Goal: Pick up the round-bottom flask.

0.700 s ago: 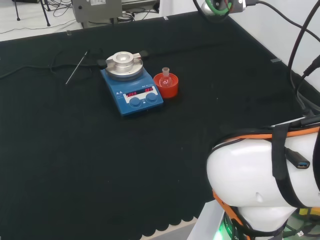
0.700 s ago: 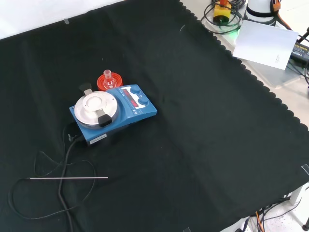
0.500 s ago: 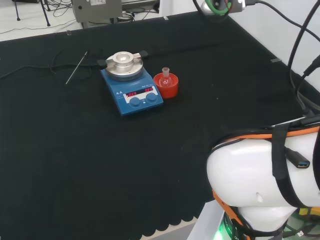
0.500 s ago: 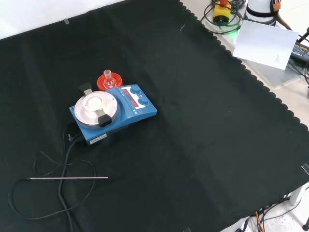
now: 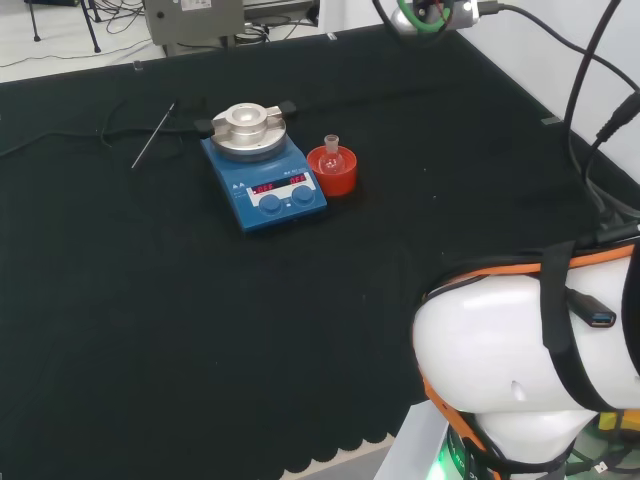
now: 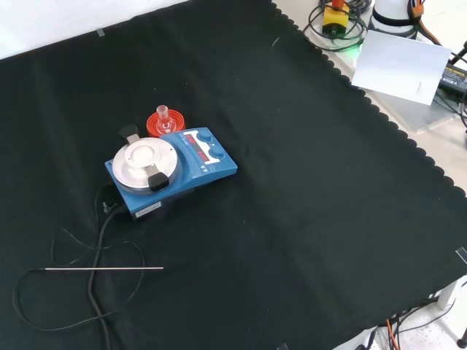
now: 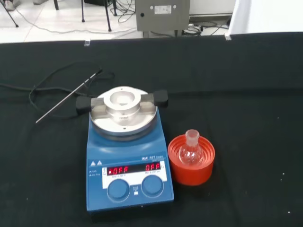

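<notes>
Round-bottom flask (image 7: pixel 191 150) sits upright, neck up, in the red stand (image 7: pixel 191 160) just beside the blue stirrer plate (image 7: pixel 128 161) on the tabletop (image 5: pixel 150 300), ahead of my wrist camera; can't tell my robot hand's fingers.

The blue hotplate (image 7: pixel 125 161) bears white print and two red lit displays.

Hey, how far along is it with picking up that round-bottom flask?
Nothing looks done yet. The round-bottom flask sits upright in its red ribbed stand, beside the blue hotplate on the black cloth, with nothing touching it. Left to do: the approach, the grasp and the lift.
</notes>
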You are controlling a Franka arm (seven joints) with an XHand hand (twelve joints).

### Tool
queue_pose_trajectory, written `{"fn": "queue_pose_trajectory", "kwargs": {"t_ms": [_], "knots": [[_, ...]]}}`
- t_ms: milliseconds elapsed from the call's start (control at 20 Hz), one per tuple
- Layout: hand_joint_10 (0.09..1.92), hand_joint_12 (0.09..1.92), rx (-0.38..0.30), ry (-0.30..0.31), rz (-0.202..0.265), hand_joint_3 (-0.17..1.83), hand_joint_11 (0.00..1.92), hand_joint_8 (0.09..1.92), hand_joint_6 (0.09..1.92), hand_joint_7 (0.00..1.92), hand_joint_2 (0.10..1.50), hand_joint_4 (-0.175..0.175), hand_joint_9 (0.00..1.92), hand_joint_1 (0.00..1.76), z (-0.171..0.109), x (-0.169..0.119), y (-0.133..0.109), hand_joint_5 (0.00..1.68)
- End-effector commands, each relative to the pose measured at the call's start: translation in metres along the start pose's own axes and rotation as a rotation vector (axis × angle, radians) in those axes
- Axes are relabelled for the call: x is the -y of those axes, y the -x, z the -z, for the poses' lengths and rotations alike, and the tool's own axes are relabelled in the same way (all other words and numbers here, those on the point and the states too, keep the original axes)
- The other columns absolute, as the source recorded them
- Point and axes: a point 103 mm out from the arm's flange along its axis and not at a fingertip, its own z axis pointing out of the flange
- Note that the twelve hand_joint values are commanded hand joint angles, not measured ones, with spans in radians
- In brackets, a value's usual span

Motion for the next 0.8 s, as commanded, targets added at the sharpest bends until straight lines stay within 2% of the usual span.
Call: {"fn": "queue_pose_trajectory", "kwargs": {"t_ms": [50,400,450,550,800], "knots": [[0.66,1.02,-0.023,-0.009,-0.042,0.36,0.0,0.47,0.09,0.01,1.21,-0.027,0.09,0.0,-0.014,-0.024,0.036,0.19],[0.66,1.04,-0.041,-0.006,-0.085,0.33,0.0,0.48,0.09,0.03,1.21,-0.027,0.12,0.03,-0.039,-0.057,0.052,0.2],[0.67,1.05,-0.033,0.0,-0.102,0.32,0.0,0.48,0.09,0.04,1.22,-0.027,0.12,0.04,-0.045,-0.056,0.035,0.21],[0.67,1.06,-0.032,0.016,-0.116,0.31,0.0,0.49,0.09,0.05,1.22,-0.029,0.14,0.06,-0.055,-0.063,0.029,0.22],[0.69,1.16,-0.081,0.017,-0.127,0.28,0.0,0.53,0.09,0.09,1.2,-0.034,0.19,0.13,-0.079,-0.106,0.053,0.25]]}}
